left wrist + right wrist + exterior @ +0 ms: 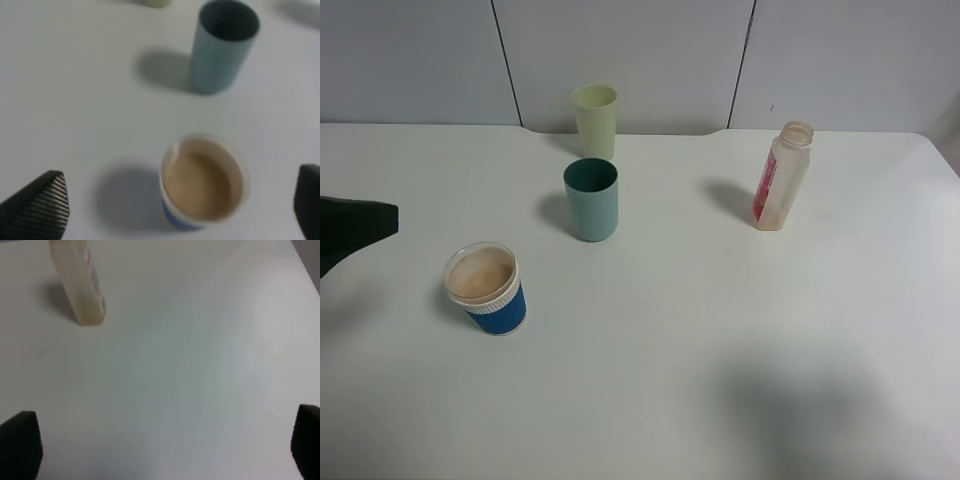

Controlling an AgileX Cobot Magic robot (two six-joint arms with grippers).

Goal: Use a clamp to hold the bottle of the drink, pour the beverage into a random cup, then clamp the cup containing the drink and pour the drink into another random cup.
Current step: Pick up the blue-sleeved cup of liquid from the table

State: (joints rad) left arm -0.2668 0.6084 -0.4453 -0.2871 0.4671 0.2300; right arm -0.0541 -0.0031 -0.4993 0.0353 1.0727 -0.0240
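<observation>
**A:** Where does your left gripper (172, 206) stand?

**B:** Its jaws are spread wide. In the left wrist view the two dark ribbed fingers (37, 210) sit on either side of the blue cup (486, 288), and neither touches it. In the high view only a dark part of this gripper shows at the left edge, apart from the cup.

**A:** What is in that cup?

**B:** A tan drink (200, 182), seen from above. The cup stands upright on the white table (720, 330), with a white ribbed band above a blue wall.

**A:** Where do you find the other cups?

**B:** The teal cup (591, 199) stands upright behind the blue cup and to its right. Its inside is dark, so you cannot tell its contents. The pale green cup (595, 120) stands just behind the teal one, near the wall (620, 60).

**A:** And the bottle (781, 176)?

**B:** It stands upright on the right half of the table, well apart from all three cups. The cap is off and the mouth is open. A red label (763, 187) runs down its side. The body is translucent with a tan tint, and you cannot tell how much it holds.

**A:** What about your right gripper (164, 442)?

**B:** It is also spread wide and holds nothing. In the right wrist view it has bare table between its fingers, and the bottle is well away from them. It does not appear in the high view.
</observation>
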